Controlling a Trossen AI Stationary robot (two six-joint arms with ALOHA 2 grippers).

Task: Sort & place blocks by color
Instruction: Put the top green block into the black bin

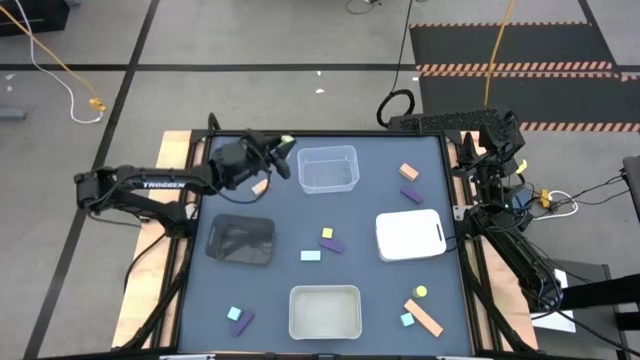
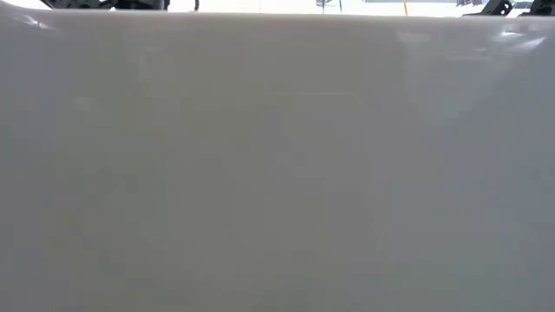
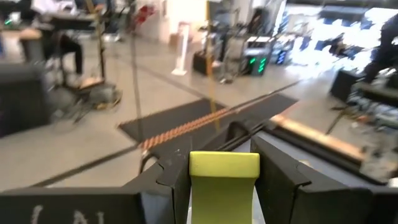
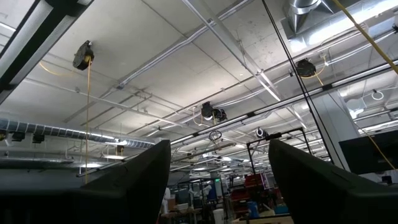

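My left gripper hovers over the table's far left part, just left of the clear tray, and is shut on a yellow-green block. In the left wrist view that block fills the gap of the gripper. Other blocks lie flat on the table: orange under the left arm, orange, purple, yellow, purple, teal. My right gripper waits at the far right corner, open and pointing at the ceiling. My left gripper pinches the yellow-green block by its two opposite side faces between the two fingers. The fingers lie about level, pointing toward the table's far right. The block's end face sticks out between the fingertips, and the block is lifted clear of the table.
A dark grey tray sits at the middle left, a white tray on the right, and a pale tray at the near edge, whose wall fills the low view. More blocks lie near left and near right.
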